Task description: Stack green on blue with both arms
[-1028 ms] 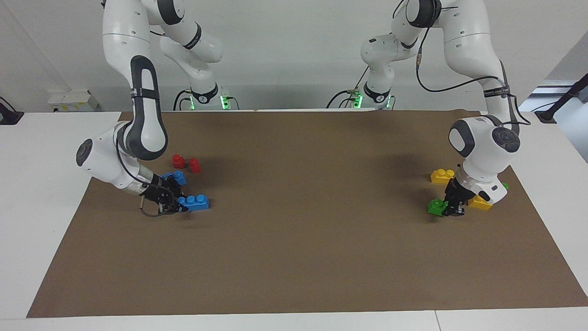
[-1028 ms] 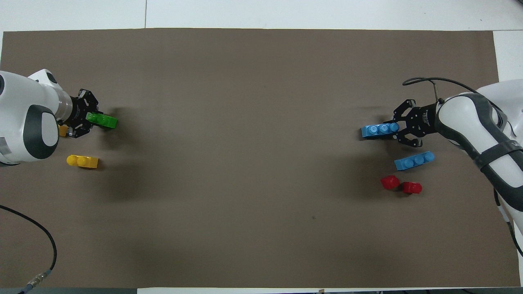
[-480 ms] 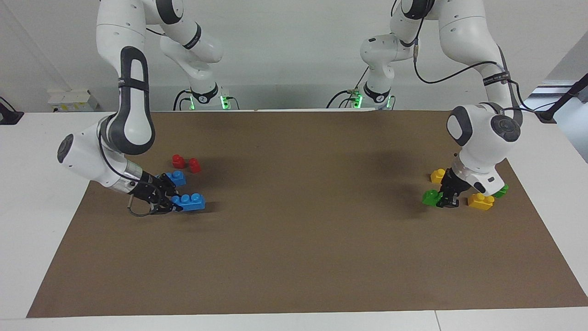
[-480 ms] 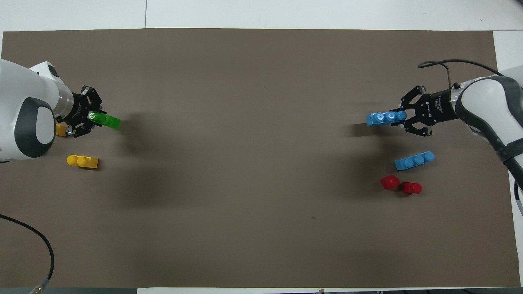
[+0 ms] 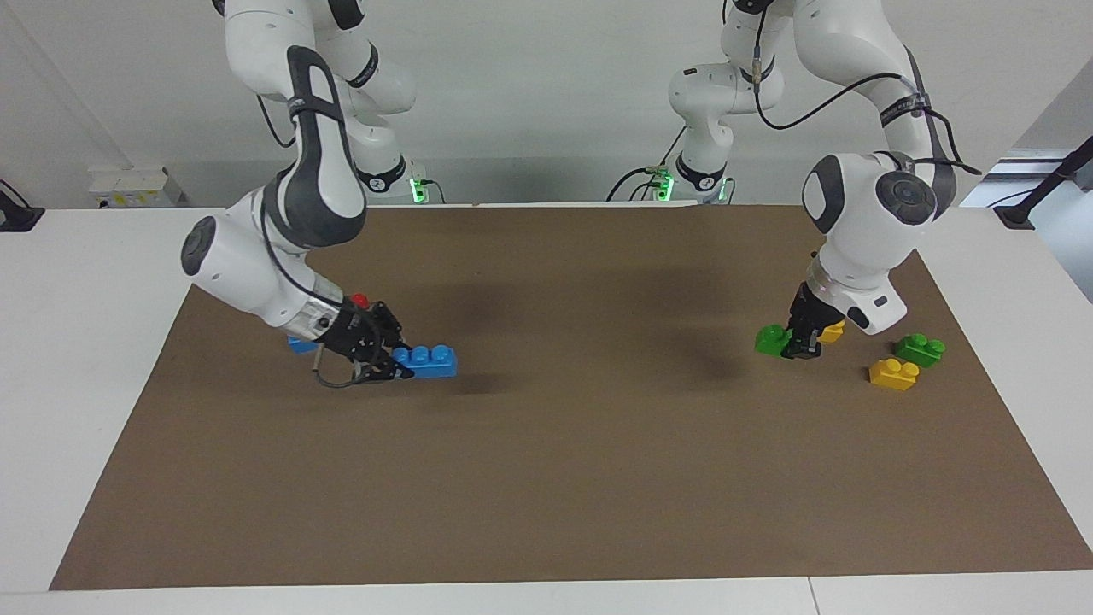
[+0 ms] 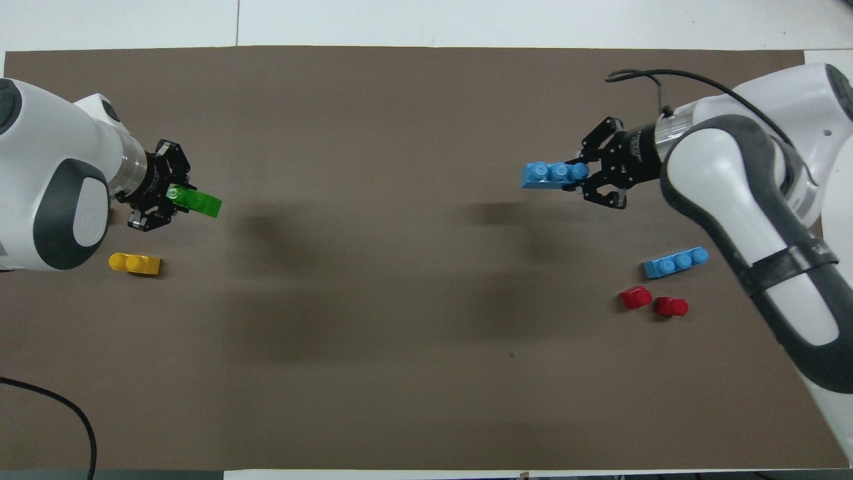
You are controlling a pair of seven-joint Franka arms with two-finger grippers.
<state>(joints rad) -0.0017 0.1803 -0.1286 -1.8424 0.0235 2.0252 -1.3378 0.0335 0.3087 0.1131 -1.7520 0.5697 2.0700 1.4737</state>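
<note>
L gripper clamps green brick, raised over mat at L arm's end. R gripper clamps blue brick, up over mat toward R arm's end.

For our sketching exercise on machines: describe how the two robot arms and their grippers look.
Both arms are glossy white with rounded shells, dark grey joint bands and thin black cables looped alongside. The left gripper and right gripper are black two-finger claws with open linkwork. Green lights glow at both bases.
</note>
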